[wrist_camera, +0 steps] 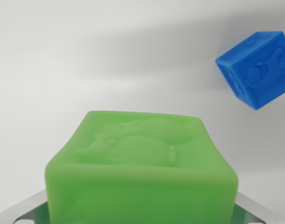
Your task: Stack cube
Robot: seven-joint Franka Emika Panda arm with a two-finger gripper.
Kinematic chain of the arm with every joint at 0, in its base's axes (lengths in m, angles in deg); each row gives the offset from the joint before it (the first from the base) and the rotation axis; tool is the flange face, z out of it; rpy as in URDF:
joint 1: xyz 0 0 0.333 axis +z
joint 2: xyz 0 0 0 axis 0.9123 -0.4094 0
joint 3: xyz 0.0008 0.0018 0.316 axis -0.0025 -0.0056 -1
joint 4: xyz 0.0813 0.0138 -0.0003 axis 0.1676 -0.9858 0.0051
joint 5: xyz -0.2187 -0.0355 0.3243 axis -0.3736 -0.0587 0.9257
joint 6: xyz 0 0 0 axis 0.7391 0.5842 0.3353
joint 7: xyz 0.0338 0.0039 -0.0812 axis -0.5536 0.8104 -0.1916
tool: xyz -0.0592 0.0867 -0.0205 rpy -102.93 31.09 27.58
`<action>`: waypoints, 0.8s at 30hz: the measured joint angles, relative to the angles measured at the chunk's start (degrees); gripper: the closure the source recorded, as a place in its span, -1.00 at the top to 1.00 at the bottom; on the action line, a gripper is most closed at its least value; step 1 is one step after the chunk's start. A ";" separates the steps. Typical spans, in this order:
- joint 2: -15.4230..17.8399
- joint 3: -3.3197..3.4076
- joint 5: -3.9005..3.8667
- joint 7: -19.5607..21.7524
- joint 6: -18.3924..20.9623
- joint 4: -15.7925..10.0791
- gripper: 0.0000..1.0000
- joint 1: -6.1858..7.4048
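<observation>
A green cube (142, 163) with a raised animal figure on its top face fills the lower middle of the wrist view, very close to the camera. Grey metal fingers (21, 211) show at both bottom corners, pressed against the cube's left and right sides, so my gripper (140, 212) is shut on it. A blue cube (259, 67) with a similar relief lies on the white surface at the wrist view's upper right, apart from the green one and partly cut by the right edge.
A plain white tabletop (86, 56) spreads behind both cubes, with a soft shadow band across its upper part.
</observation>
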 joint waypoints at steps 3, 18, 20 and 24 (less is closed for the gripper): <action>0.00 0.04 0.00 -2.35 0.26 0.27 -1.00 -0.60; -0.13 0.17 0.00 -12.75 1.82 1.96 -1.00 -3.34; -0.21 0.18 0.00 -14.15 2.03 2.25 -1.00 -3.71; -0.37 0.19 0.00 -16.62 2.34 2.77 -1.00 -4.35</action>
